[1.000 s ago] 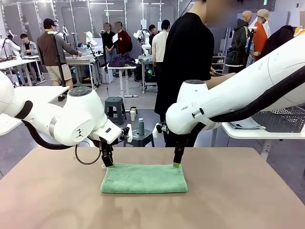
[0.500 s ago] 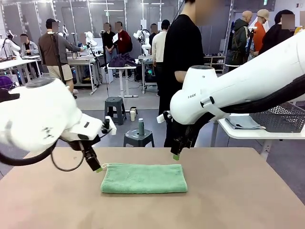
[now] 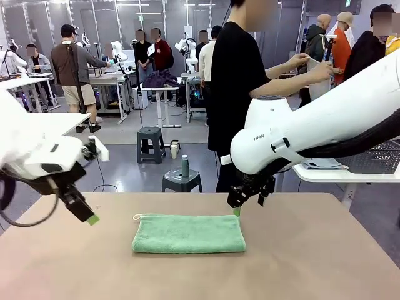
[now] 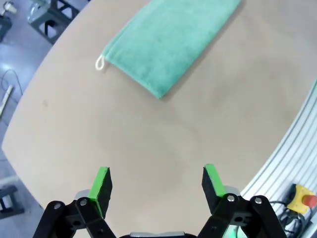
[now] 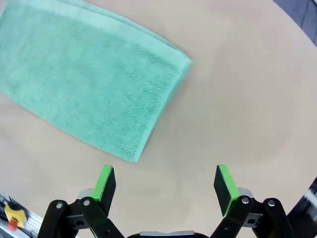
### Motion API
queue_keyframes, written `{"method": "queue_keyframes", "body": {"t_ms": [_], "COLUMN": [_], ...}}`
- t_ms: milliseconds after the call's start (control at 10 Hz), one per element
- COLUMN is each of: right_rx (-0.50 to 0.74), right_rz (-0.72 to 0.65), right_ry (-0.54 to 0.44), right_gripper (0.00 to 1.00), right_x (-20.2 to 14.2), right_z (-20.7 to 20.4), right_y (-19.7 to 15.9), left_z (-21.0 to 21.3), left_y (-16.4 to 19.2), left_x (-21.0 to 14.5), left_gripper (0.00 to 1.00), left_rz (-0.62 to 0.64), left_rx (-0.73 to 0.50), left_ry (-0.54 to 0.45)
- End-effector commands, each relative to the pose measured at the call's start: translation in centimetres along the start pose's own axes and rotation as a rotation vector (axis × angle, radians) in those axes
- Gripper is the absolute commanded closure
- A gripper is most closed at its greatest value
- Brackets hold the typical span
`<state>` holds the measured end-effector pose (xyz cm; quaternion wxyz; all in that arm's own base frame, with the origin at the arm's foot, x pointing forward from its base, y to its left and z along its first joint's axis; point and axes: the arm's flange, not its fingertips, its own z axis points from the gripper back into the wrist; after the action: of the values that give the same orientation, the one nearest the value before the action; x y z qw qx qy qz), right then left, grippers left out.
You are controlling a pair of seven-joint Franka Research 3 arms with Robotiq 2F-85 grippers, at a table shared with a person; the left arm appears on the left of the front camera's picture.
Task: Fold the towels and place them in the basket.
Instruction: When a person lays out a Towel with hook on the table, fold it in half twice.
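**Workpiece.** The mint green terry-cloth towel [image 3: 187,233] lies folded into a flat oblong near the middle of the tan table [image 3: 312,262]. Its long edges run left to right. Its white corner loop [image 3: 136,217] sits at the far left corner.

**Handling properties (judged).**
- The cloth is soft, limp and light, with no stiffness of its own.
- The pile should give the green pads good friction.
- The stacked layers can slide over one another, and a lift from one side only is likely to let the towel droop and open.

**Recommended hold.** Pinch through all layers at the two short ends, close to the folded long edge. Do not use the loop as a grip point; it carries only one layer.

**Left gripper** [image 3: 87,214]. It hangs high over bare table, well apart from the towel's left end. Its jaws are spread wide with nothing between them.

**Right gripper** [image 3: 245,200]. It hovers well above the towel's right end, clear of the cloth. Its jaws are likewise spread and empty.

**Destination.** The dark grey lattice-mesh basket [image 3: 375,156] stands on a white side table [image 3: 319,174] to the right. It is partly hidden behind the right arm and well apart from the towel.
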<state>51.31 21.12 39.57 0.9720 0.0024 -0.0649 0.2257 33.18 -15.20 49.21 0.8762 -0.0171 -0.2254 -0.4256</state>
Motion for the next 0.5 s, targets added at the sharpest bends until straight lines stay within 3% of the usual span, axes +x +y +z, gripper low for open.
{"method": "queue_keyframes", "body": {"t_ms": [0, 100, 200, 300, 400], "right_rx": [-0.053, -0.043, 0.007, -0.016, -0.016], "right_rz": [-0.151, -0.174, -0.146, -0.123, -0.123], "right_ry": [0.005, 0.005, 0.028, 0.011, 0.011], "right_gripper": [0.00, 0.00, 0.00, 0.00, 0.00], "right_x": [-0.1, 0.0, 0.0, -0.3, -0.3], "right_z": [-0.8, -1.2, -1.5, -0.5, -0.5], "right_y": [0.8, 0.9, 0.9, -0.1, -0.1], "left_z": [0.2, -0.2, -0.8, 2.4, 2.4], "left_y": [-2.7, -2.7, -2.7, 1.1, 1.1], "left_x": [-7.9, -8.6, -8.9, -1.7, -1.7], "left_gripper": [0.08, 0.08, 0.08, 0.08, 0.08], "left_rz": [0.078, 0.109, 0.110, 0.072, 0.072], "left_rx": [0.038, 0.069, 0.069, 0.030, 0.030], "left_ry": [0.018, 0.096, 0.067, 0.029, 0.029]}}
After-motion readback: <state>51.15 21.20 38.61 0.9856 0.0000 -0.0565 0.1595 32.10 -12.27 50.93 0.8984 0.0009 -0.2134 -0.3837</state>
